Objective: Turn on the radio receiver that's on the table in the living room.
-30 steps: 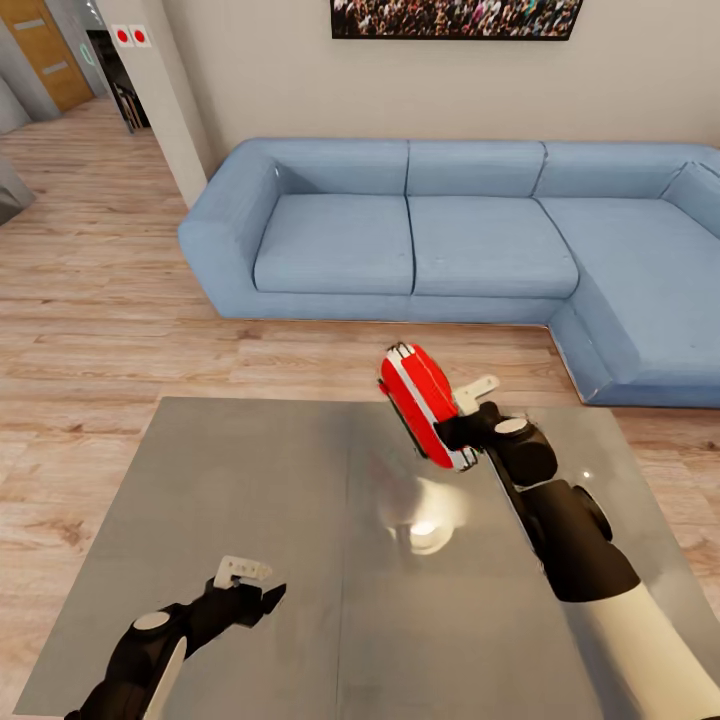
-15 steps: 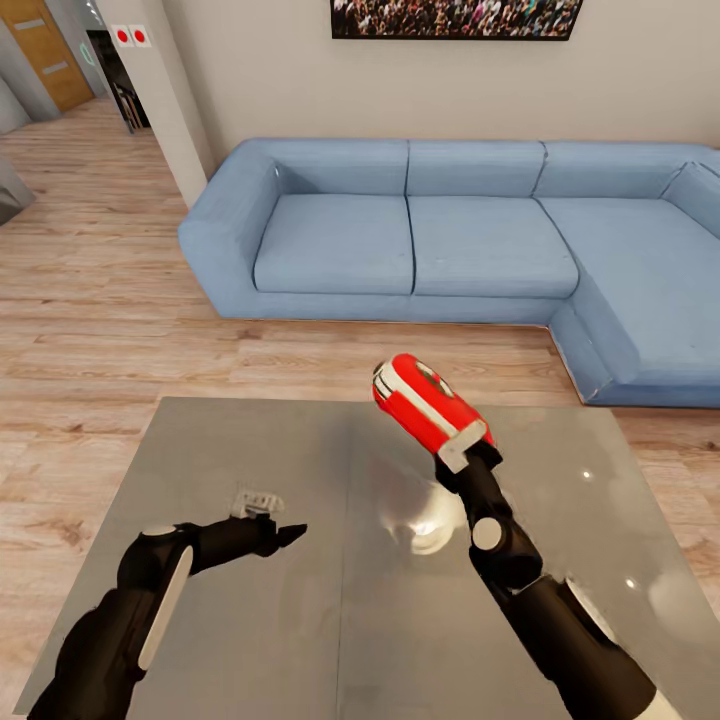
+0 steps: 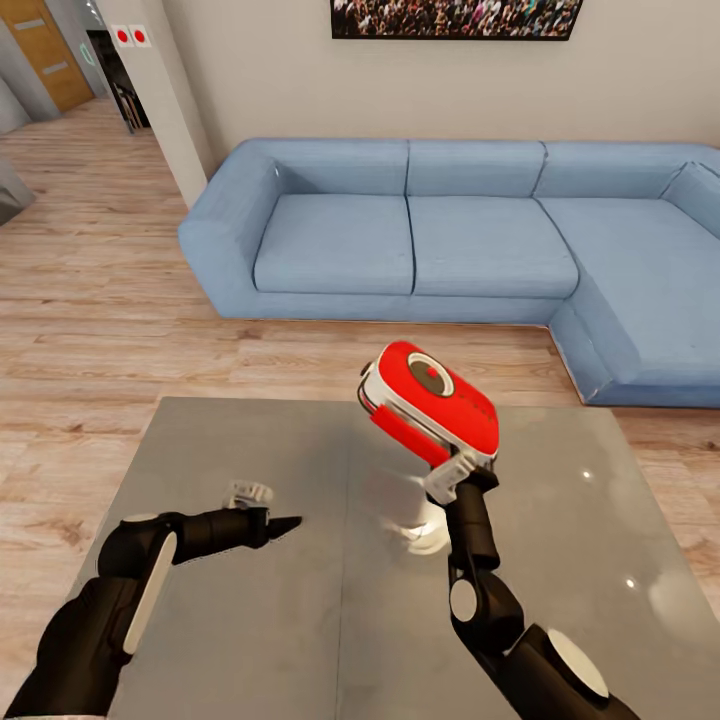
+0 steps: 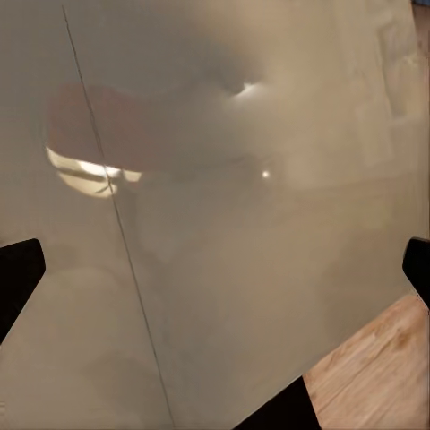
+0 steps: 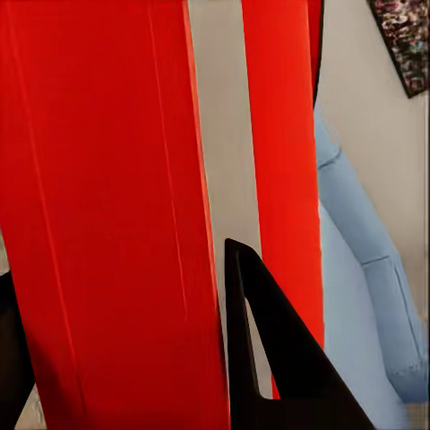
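Two arms reach out over the table (image 3: 250,640) in your head view. Your right gripper (image 3: 452,478) is clamped on the lower end of the radio receiver (image 3: 432,402), which is lifted clear of the glossy grey top. The radio is tilted, its broad red face with the round dial turned up and toward you, and the white-silver band runs along its near edge. A pale finger (image 3: 447,476) presses against the radio's underside just above the black wrist. The radio's soft reflection lies on the tabletop below it. Your left gripper (image 3: 262,510) hovers low over the left half of the table, well apart from the radio, pointing toward the middle. From this angle you cannot tell whether its fingers are apart or together. Behind the table lie the light wood floor (image 3: 100,330), the light blue sofa (image 3: 440,240) and the framed crowd photo (image 3: 455,17) on the beige wall.

Your left wrist view looks down on the table's top (image 4: 269,296), with a blurred red reflection of the radio on it. Dark finger tips sit at opposite edges of the picture, so this gripper's fingers are wide apart with nothing between them. A strip of wood floor (image 4: 376,376) shows past the table's edge.

Your right wrist view has the radio (image 5: 98,206) directly against the dark fingers (image 5: 269,358), its red shell and pale band running lengthwise between them. Beyond it you see the sofa (image 5: 376,269) and a corner of the photo (image 5: 405,40).
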Controlling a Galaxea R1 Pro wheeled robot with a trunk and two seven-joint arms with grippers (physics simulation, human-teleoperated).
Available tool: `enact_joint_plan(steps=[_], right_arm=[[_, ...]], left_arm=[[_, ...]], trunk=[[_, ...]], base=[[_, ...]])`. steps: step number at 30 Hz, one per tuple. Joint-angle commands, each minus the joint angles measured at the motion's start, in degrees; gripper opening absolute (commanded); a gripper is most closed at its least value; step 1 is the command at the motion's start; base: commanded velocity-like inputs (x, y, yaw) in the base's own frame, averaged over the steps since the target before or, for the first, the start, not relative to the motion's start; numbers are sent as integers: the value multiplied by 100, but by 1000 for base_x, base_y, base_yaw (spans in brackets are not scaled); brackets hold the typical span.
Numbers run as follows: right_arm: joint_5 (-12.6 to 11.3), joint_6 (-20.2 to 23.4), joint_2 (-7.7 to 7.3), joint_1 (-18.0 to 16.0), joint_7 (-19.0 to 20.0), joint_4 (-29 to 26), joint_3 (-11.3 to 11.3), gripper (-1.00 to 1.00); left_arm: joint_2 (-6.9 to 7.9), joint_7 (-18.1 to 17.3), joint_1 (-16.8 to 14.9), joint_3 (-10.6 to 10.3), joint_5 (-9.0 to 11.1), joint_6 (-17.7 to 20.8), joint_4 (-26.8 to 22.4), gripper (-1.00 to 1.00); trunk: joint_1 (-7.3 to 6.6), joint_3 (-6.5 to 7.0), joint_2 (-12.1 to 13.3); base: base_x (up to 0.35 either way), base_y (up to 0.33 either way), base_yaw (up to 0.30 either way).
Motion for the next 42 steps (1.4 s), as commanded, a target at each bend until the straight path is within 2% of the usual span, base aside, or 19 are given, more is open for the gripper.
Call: enact_joint_plan(steps=[1,7,12,14,15,16,20,26,30,35,39,42], right_arm=[[49,13,-29,-8,-81,0,55,-100],[44,6,-159,-36,-759,32,463,-100],[37,17,-207,-48,-1455,167,990,-100],[37,23,-229,-49,-1625,249,1135,-100],[35,33,-248,-49,-1796,337,1284,-100],[24,50,-265,-50,-2064,471,1536,-100],[-1,67,-268,-50,-2568,889,2039,-100],[-19,66,-231,-51,-3163,1511,2407,-100],[-31,73,-229,-51,-3385,1675,2674,-100],[-50,129,-221,-51,-3473,1769,2969,-100],[-45,189,-194,-51,-3585,2054,3081,-100],[-41,191,-158,-51,-3820,2360,3124,-100]], left_arm=[[15,-39,-4,38,2,17,0,100],[133,-364,-44,234,5,167,-2,100],[422,-763,-145,292,5,453,-2,100],[479,-856,-177,314,5,529,-2,100],[517,-932,-205,357,5,583,-2,100],[549,-1021,-239,459,12,633,-2,100],[584,-1209,-267,626,155,676,-8,100],[698,-1539,-277,682,479,742,-15,100],[783,-1662,-277,691,603,792,-18,100],[815,-1707,-277,693,652,814,-28,100],[818,-1715,-277,694,661,823,-35,100],[815,-1716,-277,694,663,825,-36,100]], trunk=[[0,0,0],[0,0,0],[0,0,0],[0,0,0],[0,0,0],[0,0,0],[0,0,0],[0,0,0],[0,0,0],[0,0,0],[0,0,0],[0,0,0]], base=[[0,0,0],[0,0,0],[0,0,0],[0,0,0],[0,0,0],[0,0,0],[0,0,0],[0,0,0],[0,0,0],[0,0,0],[0,0,0],[0,0,0]])
